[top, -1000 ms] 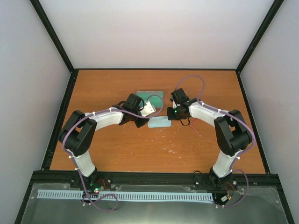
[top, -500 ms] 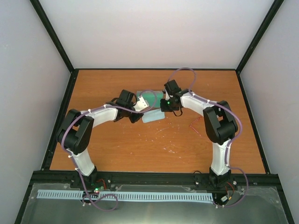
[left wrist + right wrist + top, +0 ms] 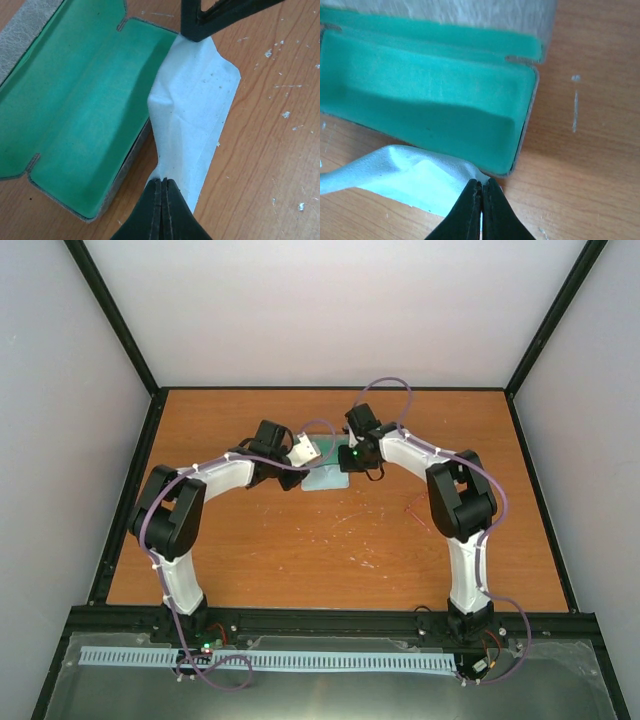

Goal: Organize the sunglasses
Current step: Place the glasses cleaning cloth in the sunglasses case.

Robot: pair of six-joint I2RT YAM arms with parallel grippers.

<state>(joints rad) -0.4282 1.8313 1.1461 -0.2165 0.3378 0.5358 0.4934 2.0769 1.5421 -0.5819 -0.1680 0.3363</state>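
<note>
The light blue cloth (image 3: 195, 105) is stretched between both grippers, just above the table beside the open grey case with teal lining (image 3: 75, 105). My left gripper (image 3: 162, 184) is shut on one end of the cloth. My right gripper (image 3: 481, 186) is shut on the other end (image 3: 415, 180), next to the case's corner (image 3: 520, 150). Seen from above, the cloth (image 3: 326, 480) hangs in front of the case (image 3: 322, 448). The sunglasses show only as a thin reddish line (image 3: 418, 508) on the table right of centre, under the right arm.
The case is empty and lies open, its lid (image 3: 470, 12) folded flat towards the back. Black frame rails (image 3: 130, 490) border the wooden table (image 3: 300, 550). The right gripper's fingers (image 3: 205, 22) show at the top of the left wrist view.
Both arms have moved towards the back of the table, carrying the cloth between them up to the front edge of the open case.
</note>
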